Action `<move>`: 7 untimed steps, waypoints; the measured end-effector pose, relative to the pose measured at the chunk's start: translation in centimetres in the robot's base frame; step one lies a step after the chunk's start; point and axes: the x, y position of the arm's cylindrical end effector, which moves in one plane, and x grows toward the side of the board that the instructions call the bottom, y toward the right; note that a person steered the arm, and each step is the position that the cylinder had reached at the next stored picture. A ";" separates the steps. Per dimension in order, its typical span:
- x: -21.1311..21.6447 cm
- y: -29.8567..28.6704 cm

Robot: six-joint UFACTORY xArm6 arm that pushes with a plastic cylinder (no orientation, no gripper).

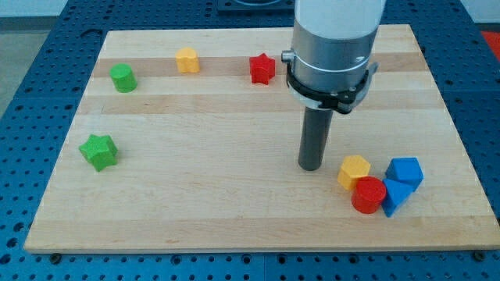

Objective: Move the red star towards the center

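The red star (262, 68) lies near the view's top, a little right of the middle of the wooden board (195, 195). My tip (311, 166) rests on the board well below the star and to its right, apart from it. The arm's grey body hangs above the tip and stands just right of the star in the picture. To the right of my tip lies a cluster: a yellow block (354, 170), a red cylinder (368, 194) and two blue blocks (405, 171) (395, 193).
A yellow block (187, 59) and a green cylinder (123, 77) lie at the view's top left. A green star (98, 151) lies at the left. The board sits on a blue perforated table.
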 end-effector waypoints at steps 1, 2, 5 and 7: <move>0.0 3.4; 0.0 7.2; -11.6 5.7; -22.8 0.1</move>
